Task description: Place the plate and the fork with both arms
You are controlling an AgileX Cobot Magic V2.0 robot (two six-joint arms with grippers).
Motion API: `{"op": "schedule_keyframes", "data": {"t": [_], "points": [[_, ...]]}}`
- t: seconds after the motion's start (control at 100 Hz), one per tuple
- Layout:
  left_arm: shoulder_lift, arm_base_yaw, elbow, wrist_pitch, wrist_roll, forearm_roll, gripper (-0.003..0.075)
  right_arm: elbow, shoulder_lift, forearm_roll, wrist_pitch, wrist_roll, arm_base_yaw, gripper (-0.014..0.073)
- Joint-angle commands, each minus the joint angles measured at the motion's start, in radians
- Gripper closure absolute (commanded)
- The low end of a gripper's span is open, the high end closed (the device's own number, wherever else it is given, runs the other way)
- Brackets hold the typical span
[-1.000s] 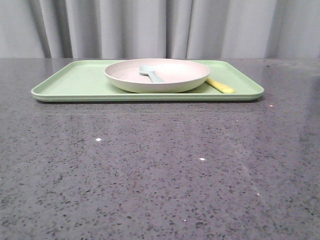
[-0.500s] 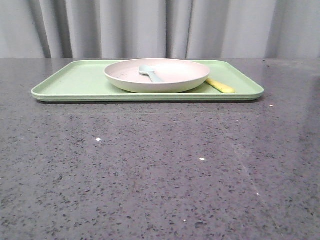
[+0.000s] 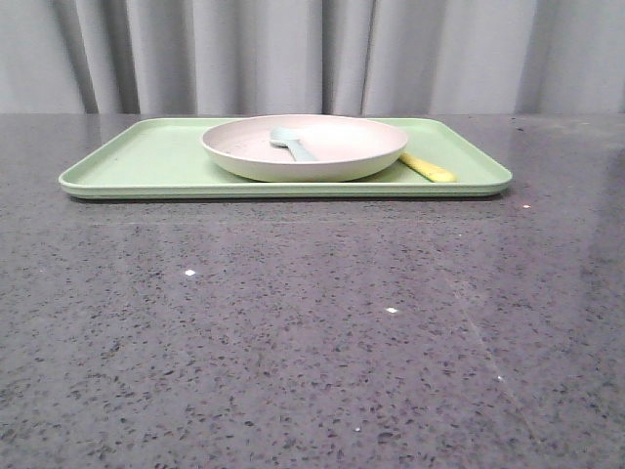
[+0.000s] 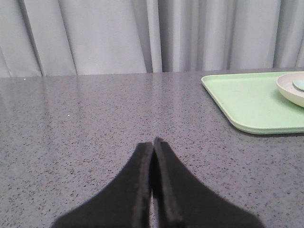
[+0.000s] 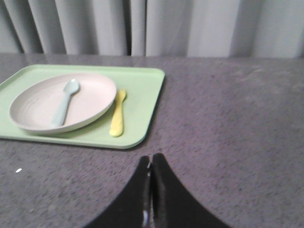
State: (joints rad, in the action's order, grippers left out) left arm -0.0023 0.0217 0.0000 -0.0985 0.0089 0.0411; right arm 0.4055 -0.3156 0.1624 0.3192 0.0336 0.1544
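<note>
The left pincer [image 4: 152,145] sits at the bottom centre of its wrist frame, its two black fingers pressed together with nothing between them, hovering over bare speckled grey counter [image 4: 95,123]. The right pincer [image 5: 151,161] is likewise at the bottom centre of its own frame, fingers closed on each other and holding nothing. Neither pincer appears in the front frame.

Beyond the right pincer, toward the upper left of that frame, lies the light-green tray [image 5: 142,90] flat on the counter. On it rests the plate [image 5: 95,95], off-white and round, and a pale blue-green spoon [image 5: 65,100] lies inside the plate with its bowl pointing away from the camera. The fork [image 5: 118,114], pale yellow, lies on the tray just beside the plate's right rim, tines toward the curtain.

In the front frame the tray [image 3: 137,161] spans the upper middle, the plate [image 3: 332,147] sits at its centre, the spoon [image 3: 291,143] shows inside it, and the fork [image 3: 430,169] pokes out from behind the plate at the right. A grey curtain [image 3: 312,54] fills the top of the frame behind the counter [image 3: 293,332]
</note>
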Motion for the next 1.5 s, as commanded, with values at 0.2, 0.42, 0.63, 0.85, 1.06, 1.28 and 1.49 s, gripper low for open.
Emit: {"op": "schedule_keyframes", "data": {"t": [0.2,0.42,0.63,0.85,1.06,1.28,1.49], "points": [[-0.033,0.004,0.012,0.079,-0.002,0.011,0.0741,-0.152,0.121,-0.131,-0.222,-0.01,-0.086,0.066],[-0.033,0.004,0.012,0.079,-0.002,0.011,0.0741,-0.26,0.234,-0.208,-0.233,-0.085,-0.092,0.066],[-0.033,0.004,0.012,0.079,-0.002,0.011,0.0741,-0.389,0.316,-0.212,-0.319,-0.139,-0.092,0.066],[-0.032,0.004,0.012,0.079,-0.002,0.011,0.0741,-0.428,0.35,-0.22,-0.35,-0.161,-0.093,0.066],[-0.032,0.004,0.012,0.079,-0.002,0.011,0.0741,-0.428,0.35,-0.22,-0.355,-0.161,-0.093,0.066],[-0.032,0.004,0.012,0.079,-0.002,0.011,0.0741,-0.428,0.35,-0.22,-0.355,-0.161,-0.093,0.066],[-0.032,0.004,0.012,0.079,-0.002,0.011,0.0741,-0.428,0.35,-0.22,-0.355,-0.161,-0.093,0.066]]}}
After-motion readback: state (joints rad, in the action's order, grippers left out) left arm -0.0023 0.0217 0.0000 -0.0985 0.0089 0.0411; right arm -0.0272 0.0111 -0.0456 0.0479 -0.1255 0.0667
